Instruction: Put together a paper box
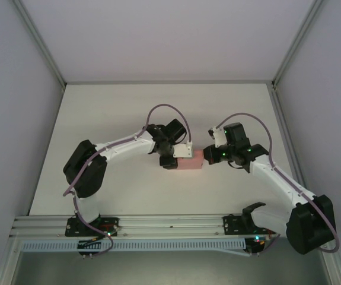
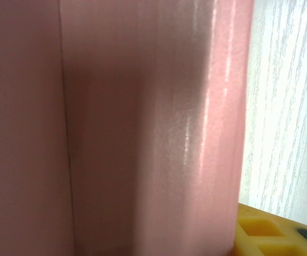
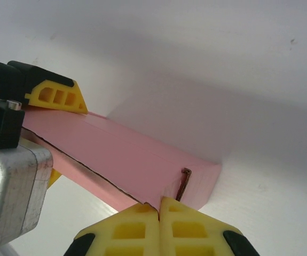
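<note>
The pink paper box (image 1: 190, 162) hangs just over the middle of the white table, between my two grippers. My left gripper (image 1: 171, 159) is part open across its left end. One yellow finger (image 3: 57, 96) lies on the top face and the other shows just under the box. In the left wrist view the box (image 2: 142, 133) sits right against the lens, with a yellow fingertip (image 2: 270, 234) at the bottom right. My right gripper (image 3: 160, 204) is shut, its tips pinching the edge of a thin flap at the right end of the box (image 3: 121, 154). A raw cardboard edge (image 3: 185, 181) shows beside them.
The white table (image 1: 117, 107) stretches bare behind and to both sides of the box. Grey walls stand on the left, right and back. An aluminium rail (image 1: 170, 222) with the arm bases runs along the near edge.
</note>
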